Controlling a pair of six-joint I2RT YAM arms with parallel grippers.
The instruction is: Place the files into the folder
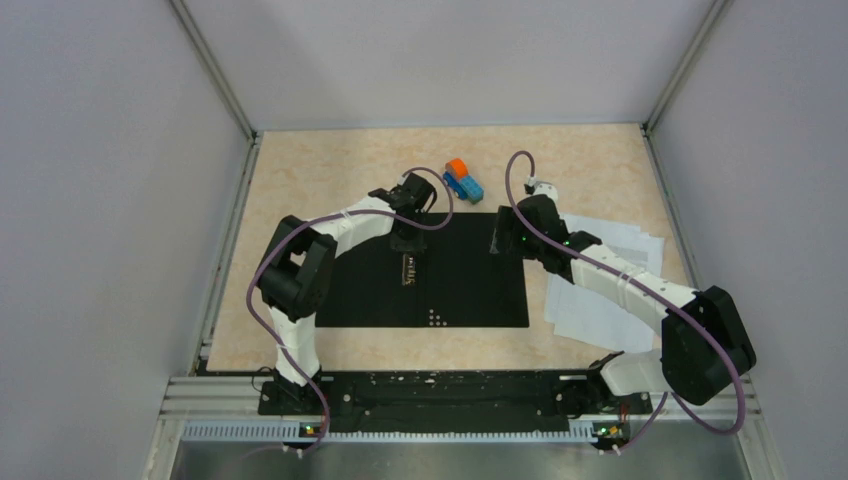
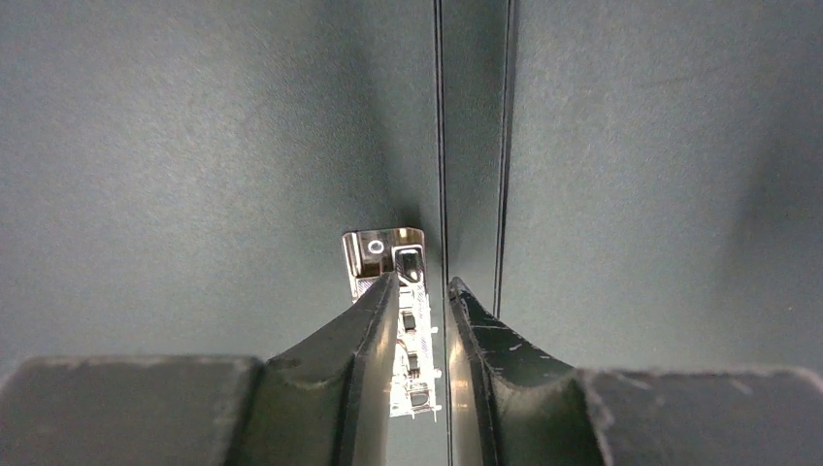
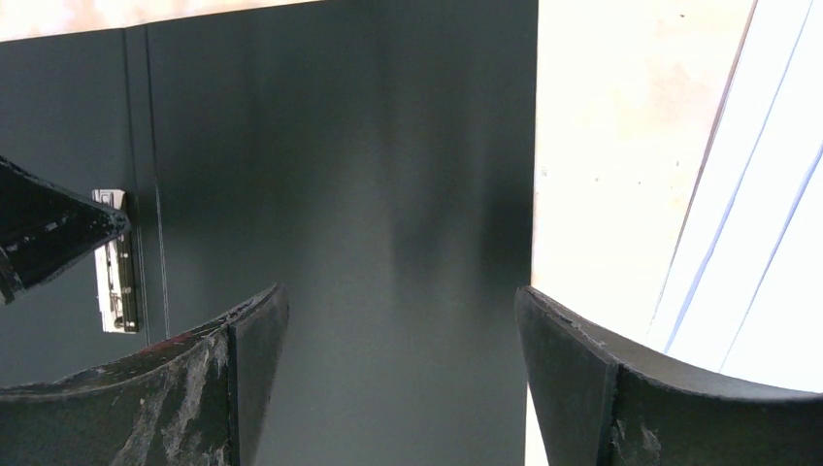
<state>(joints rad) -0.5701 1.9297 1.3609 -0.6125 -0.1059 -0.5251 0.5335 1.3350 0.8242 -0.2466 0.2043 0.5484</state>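
Note:
The folder [image 1: 470,285] lies open and flat mid-table, black inside up. Its metal clip [image 1: 409,268] sits beside the spine crease. My left gripper [image 1: 406,243] points down at the clip's far end. In the left wrist view its jaws [image 2: 422,282] stand narrow, part open just above the metal clip [image 2: 374,248], not gripping it. My right gripper [image 1: 503,240] hangs open over the folder's right panel [image 3: 388,146] near its right edge, holding nothing. The files [image 1: 585,315], white sheets, lie fanned on the table right of the folder, partly under my right arm, and show at the right [image 3: 776,272].
A small blue-and-orange toy truck [image 1: 462,180] stands just beyond the folder's far edge. Grey walls enclose the table on three sides. My left gripper's finger [image 3: 49,238] shows at the left of the right wrist view, over the clip [image 3: 116,282].

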